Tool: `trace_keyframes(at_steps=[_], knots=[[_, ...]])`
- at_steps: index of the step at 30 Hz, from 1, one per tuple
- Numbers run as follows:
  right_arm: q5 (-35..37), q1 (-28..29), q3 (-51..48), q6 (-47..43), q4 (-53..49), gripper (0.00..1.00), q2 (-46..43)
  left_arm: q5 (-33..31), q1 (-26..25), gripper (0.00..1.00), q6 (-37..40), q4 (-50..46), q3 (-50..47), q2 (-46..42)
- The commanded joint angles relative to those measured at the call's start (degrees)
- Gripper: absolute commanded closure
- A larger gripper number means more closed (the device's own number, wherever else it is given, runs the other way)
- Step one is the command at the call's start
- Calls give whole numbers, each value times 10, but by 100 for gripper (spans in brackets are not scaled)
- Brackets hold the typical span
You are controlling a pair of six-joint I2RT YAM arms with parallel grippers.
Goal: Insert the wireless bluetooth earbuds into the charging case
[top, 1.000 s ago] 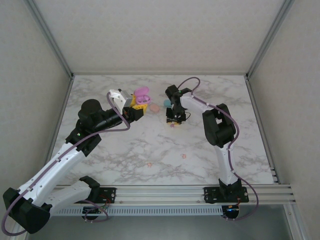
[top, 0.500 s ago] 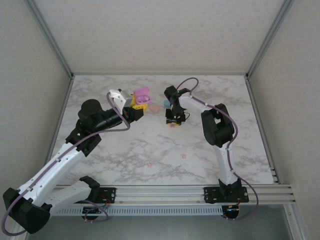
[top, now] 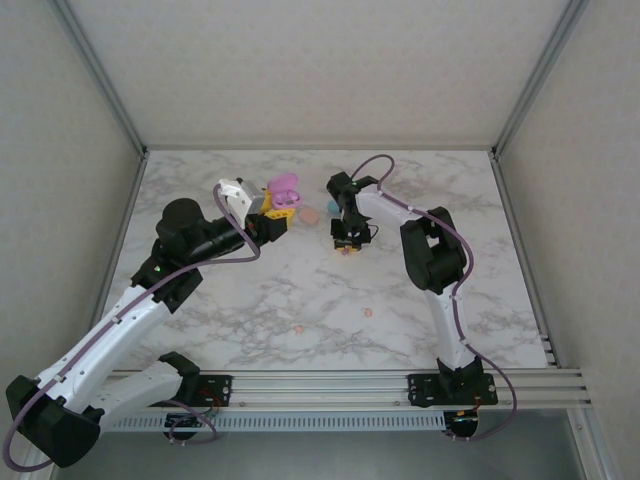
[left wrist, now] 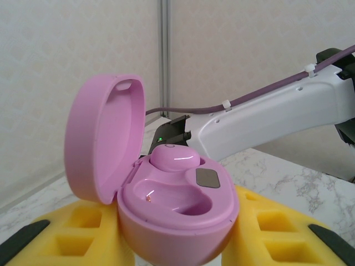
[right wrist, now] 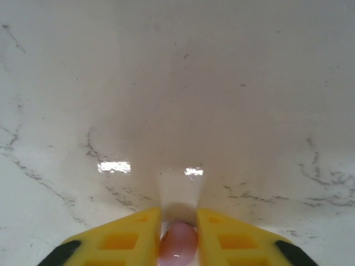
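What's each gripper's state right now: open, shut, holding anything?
Left gripper: closed on the open purple charging case.
Right gripper: closed on a purple earbud, low at the marble table.

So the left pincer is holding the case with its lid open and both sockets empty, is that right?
Not quite: only the near socket is empty. The left wrist view shows a bud seated in the one behind it. The rest stands: the left pincer holds the case, with its lid open.
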Motion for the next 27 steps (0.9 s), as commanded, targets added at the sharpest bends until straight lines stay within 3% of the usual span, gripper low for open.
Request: trace_keyframes(at_steps=[1, 15, 27], knots=[[5, 11, 13, -13, -18, 79, 12, 3, -6, 79, 4, -1, 1, -1], [21, 19, 9, 13, -30, 73, 7, 4, -6, 79, 4, -4, 2, 1], [8, 19, -3, 8, -6, 82, -2, 2, -6, 79, 6, -5, 3, 3]])
